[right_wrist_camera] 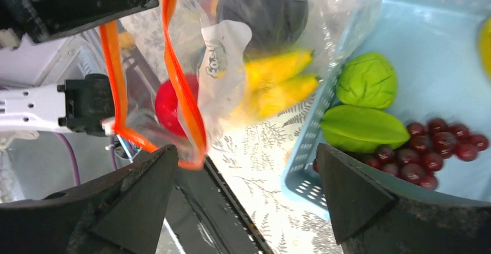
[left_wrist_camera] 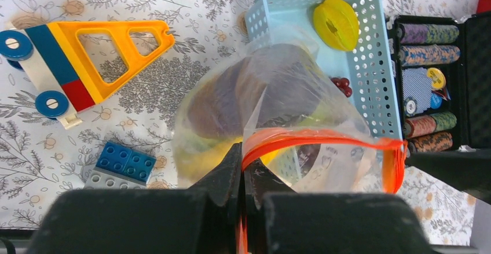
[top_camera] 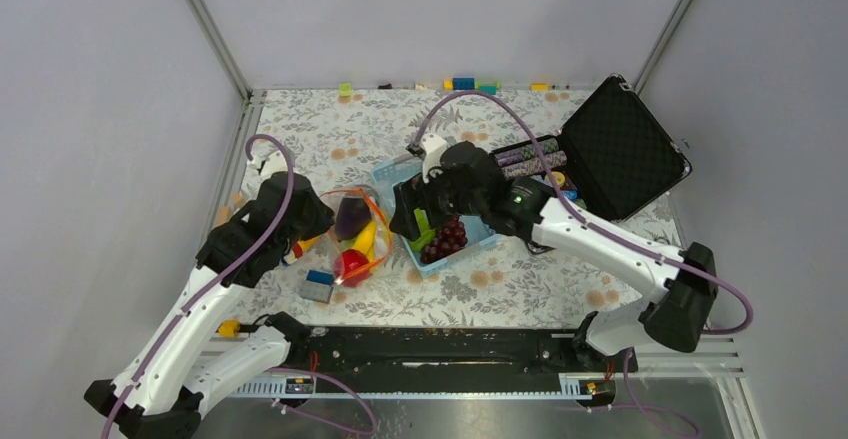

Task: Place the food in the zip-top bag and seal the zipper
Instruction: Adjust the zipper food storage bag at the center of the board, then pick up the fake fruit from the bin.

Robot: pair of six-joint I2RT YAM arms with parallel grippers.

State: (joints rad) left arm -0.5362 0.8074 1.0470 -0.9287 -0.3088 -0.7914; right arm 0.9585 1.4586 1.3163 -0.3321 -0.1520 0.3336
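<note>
Floral tablecloth (top_camera: 520, 281) below. My L gripper (left_wrist_camera: 243, 157) pinching zipper (left_wrist_camera: 324, 138) of zip-top bag (left_wrist_camera: 278, 86); my R gripper (right_wrist_camera: 246, 150) spread wide btwn bag and basket (right_wrist_camera: 440, 34), nr grapes (right_wrist_camera: 434, 150).

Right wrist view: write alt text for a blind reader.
A clear zip-top bag, orange zipper open, holds a banana, a red apple and a dark purple piece. Beside it a blue basket holds green pieces and grapes; the open right pincer frames the bottom.
</note>
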